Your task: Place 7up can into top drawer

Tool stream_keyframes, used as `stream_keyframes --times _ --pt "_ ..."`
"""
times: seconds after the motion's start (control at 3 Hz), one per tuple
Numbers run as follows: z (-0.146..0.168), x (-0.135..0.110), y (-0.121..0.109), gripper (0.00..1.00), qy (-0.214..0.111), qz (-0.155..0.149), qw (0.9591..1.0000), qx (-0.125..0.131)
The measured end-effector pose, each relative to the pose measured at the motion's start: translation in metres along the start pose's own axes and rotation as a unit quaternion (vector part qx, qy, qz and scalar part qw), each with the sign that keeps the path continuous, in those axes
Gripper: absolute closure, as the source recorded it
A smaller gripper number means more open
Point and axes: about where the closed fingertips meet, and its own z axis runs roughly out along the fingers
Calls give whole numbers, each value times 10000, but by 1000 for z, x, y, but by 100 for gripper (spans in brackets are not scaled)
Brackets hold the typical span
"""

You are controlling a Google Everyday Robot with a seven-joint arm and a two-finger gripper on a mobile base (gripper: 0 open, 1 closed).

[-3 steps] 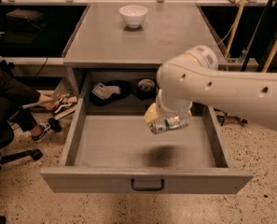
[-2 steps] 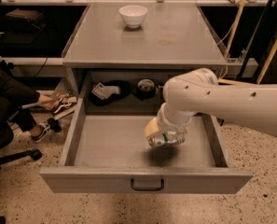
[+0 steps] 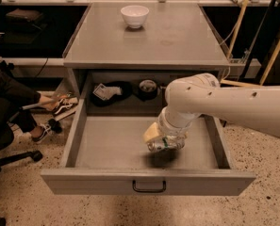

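Observation:
The top drawer of the grey cabinet stands pulled fully open, its front panel with a small black bar handle nearest the camera. My white arm reaches in from the right and down into the drawer. My gripper is inside the drawer at its front middle-right, opening to release the 7up can, a silvery can with green markings on its side low over the drawer floor, with its shadow right beneath. The arm's wrist hides most of the fingers.
A white ceramic bowl stands at the back of the cabinet top. Dark objects lie in the recess behind the drawer. A seated person's legs and shoes are at the left, with a chair base on the floor.
My gripper has lowered with the can deeper into the drawer, ending close to the drawer floor. The drawer and bowl have not moved.

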Motion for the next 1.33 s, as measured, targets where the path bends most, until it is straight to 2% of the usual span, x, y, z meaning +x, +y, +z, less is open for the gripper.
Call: stream_keyframes --times 0.67,1.0,1.33 --pt "0 0 0 12 0 0 10000 0" --pt "0 0 0 0 -1 0 10000 0" --pt "-10 -1 0 0 -76 -9 10000 -22"
